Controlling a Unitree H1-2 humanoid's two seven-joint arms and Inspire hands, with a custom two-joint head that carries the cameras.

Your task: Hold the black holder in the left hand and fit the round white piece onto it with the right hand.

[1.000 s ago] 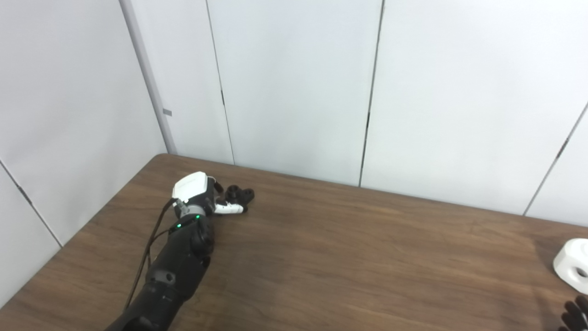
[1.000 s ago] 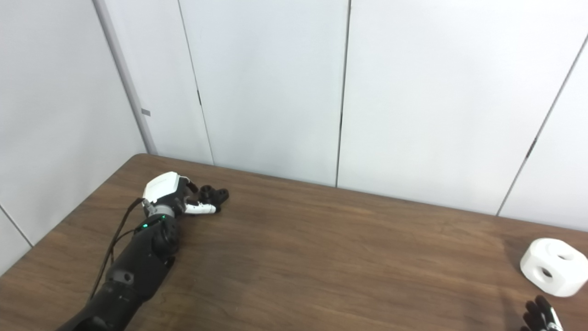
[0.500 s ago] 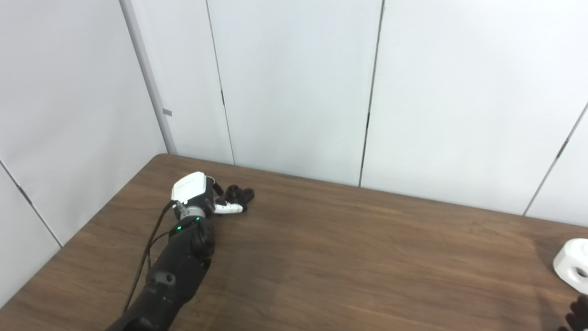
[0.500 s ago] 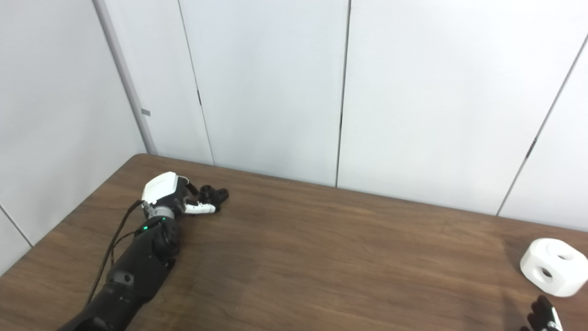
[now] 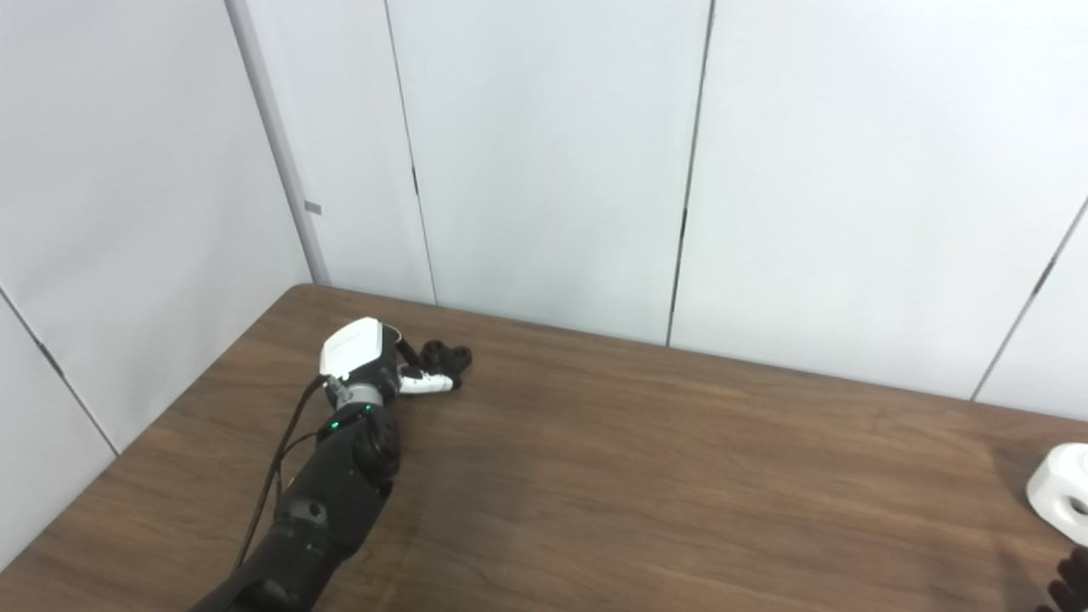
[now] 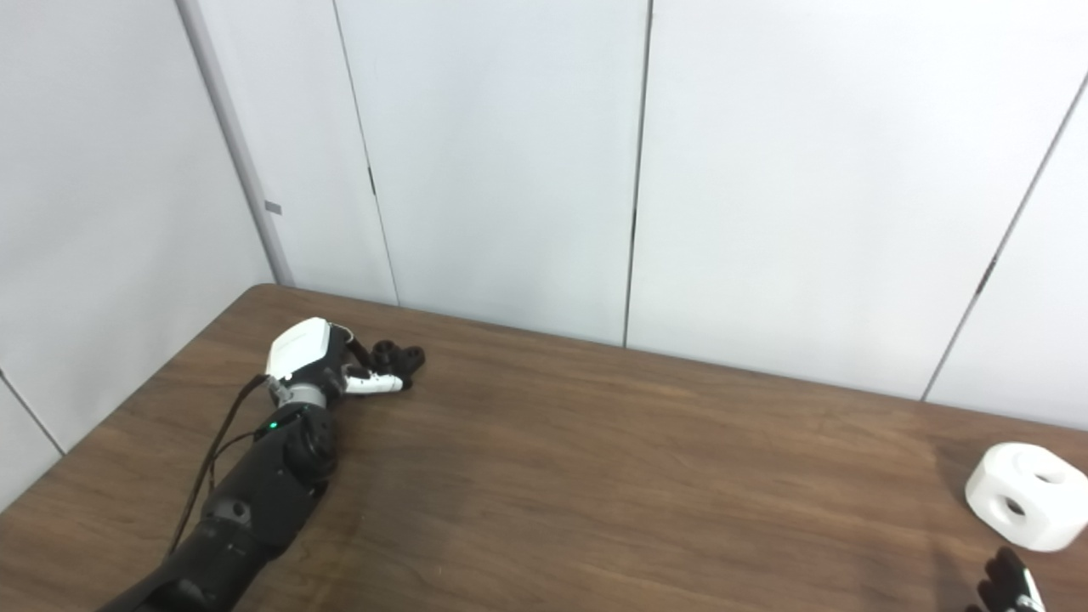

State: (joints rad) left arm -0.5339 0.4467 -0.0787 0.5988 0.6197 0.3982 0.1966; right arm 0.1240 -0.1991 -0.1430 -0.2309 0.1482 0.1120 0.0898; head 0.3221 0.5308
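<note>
Black holder [image 6: 398, 357] lies touching the left hand [image 6: 319, 361] fingertips.

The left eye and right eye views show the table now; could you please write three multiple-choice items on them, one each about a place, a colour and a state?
1. Where does the round white piece lie on the table?
A. near its right edge
B. beside the left hand
C. at the far left corner

2. What colour is the holder?
A. red
B. black
C. white

3. How does the white piece stand with respect to the holder?
A. fitted onto it
B. stacked under it
C. apart from it, resting on the table

Key: 1 A, as it sits at the right side of the right eye view, just beyond the fingertips of the right hand. 2 B, as it shows dark against the brown wood at the fingers of the left hand. 3 C, as a wide stretch of bare wood lies between them.
</note>
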